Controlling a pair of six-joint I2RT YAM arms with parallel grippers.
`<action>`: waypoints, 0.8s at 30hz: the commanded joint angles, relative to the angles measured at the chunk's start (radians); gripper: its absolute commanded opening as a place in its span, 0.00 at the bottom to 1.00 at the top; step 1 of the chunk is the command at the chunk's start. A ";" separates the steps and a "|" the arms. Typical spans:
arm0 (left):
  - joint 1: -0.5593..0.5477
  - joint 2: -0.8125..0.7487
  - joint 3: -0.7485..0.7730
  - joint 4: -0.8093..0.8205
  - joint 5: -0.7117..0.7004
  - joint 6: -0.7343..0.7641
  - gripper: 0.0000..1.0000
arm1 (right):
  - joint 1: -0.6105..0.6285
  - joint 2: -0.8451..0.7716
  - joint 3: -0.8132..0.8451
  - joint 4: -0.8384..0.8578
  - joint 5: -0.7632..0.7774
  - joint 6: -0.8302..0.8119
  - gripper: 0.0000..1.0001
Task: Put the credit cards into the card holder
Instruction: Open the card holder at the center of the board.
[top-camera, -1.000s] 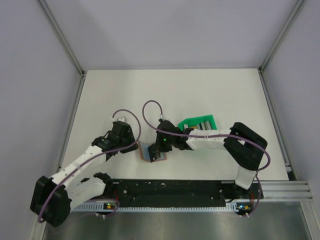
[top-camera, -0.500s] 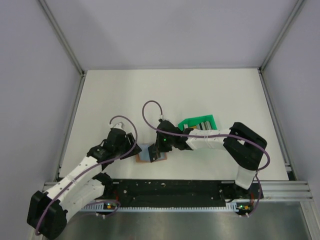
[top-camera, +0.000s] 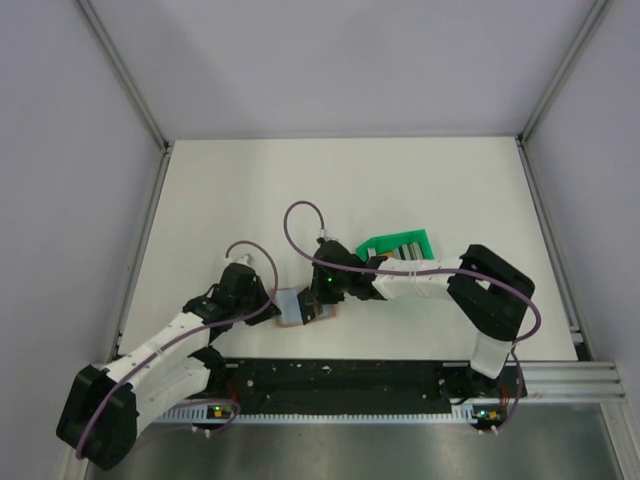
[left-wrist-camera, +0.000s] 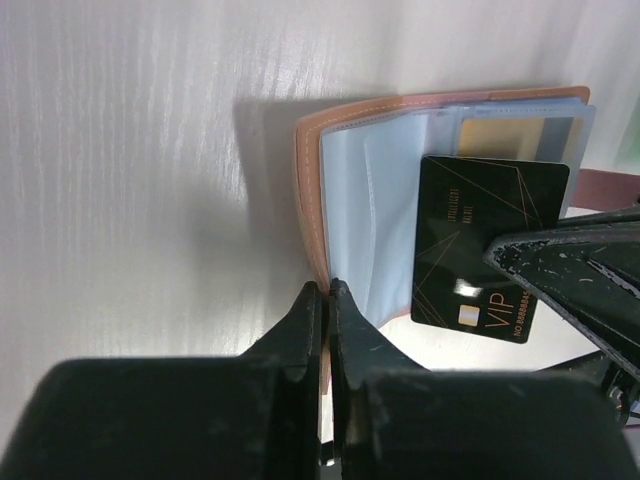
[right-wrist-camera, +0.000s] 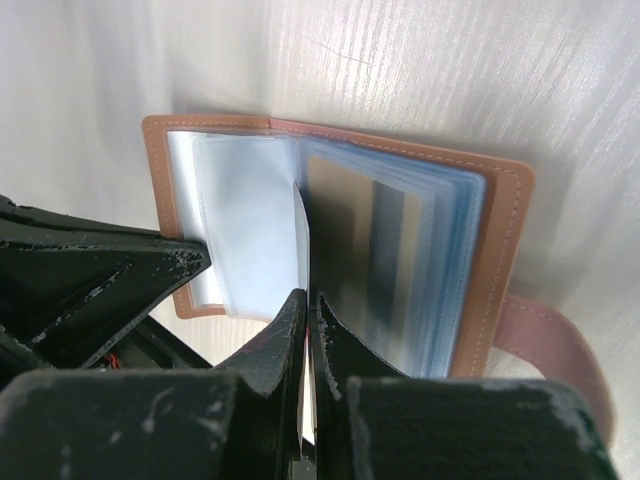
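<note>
The tan card holder lies open on the table, its clear sleeves showing. My left gripper is shut on the left edge of its tan cover. A black credit card marked VIP sits with its far end at a sleeve, where a gold card shows. My right gripper is shut on this black card, seen nearly edge-on over the card holder. From above, the card holder lies between the left gripper and the right gripper.
A green plastic tray stands just behind the right forearm. The holder's pink-brown strap sticks out on its right side. The arm bases and a black rail run along the near edge.
The left arm has come nearer and right, up to the card holder. Its jaws have shut on the cover's edge. The right gripper has kept the black card in place.
</note>
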 joint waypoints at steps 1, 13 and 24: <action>0.002 0.022 0.005 0.069 0.011 0.010 0.00 | 0.003 -0.083 0.037 -0.050 0.044 -0.056 0.00; 0.002 0.045 0.041 0.049 -0.015 0.049 0.00 | -0.091 -0.264 -0.063 -0.145 0.146 -0.098 0.00; 0.002 0.065 0.041 0.062 -0.006 0.067 0.00 | -0.100 -0.238 -0.109 -0.139 0.143 -0.096 0.00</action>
